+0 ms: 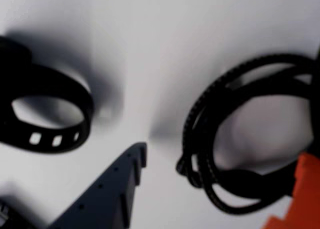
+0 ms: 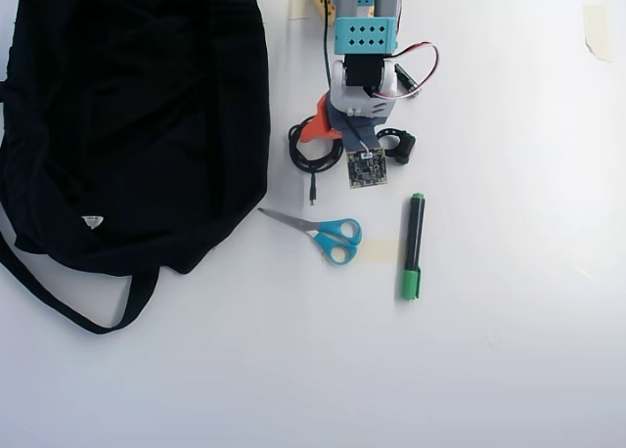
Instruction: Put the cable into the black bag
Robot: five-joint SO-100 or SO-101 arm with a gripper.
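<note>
The cable [image 1: 200, 139] is a thin black cord wound in a small coil on the white table. In the overhead view the cable [image 2: 305, 159] lies just right of the black bag [image 2: 127, 115], with its short plug end [image 2: 312, 196] pointing down the picture. The bag is large and soft, with a white tag [image 2: 92, 221] and a long strap [image 2: 78, 306]. My gripper [image 1: 222, 156] is open and low over the coil. Its grey jaw stands left of the coil and its orange jaw overlaps the coil's right side. In the overhead view the gripper [image 2: 331, 140] sits over the coil's right edge.
A chunky black plastic ring [image 1: 50, 116] lies to the left in the wrist view and right of the arm in the overhead view [image 2: 398, 145]. Blue-handled scissors [image 2: 328, 235] and a green marker [image 2: 413, 245] lie below the arm. A tape scrap [image 2: 597, 27] is at top right.
</note>
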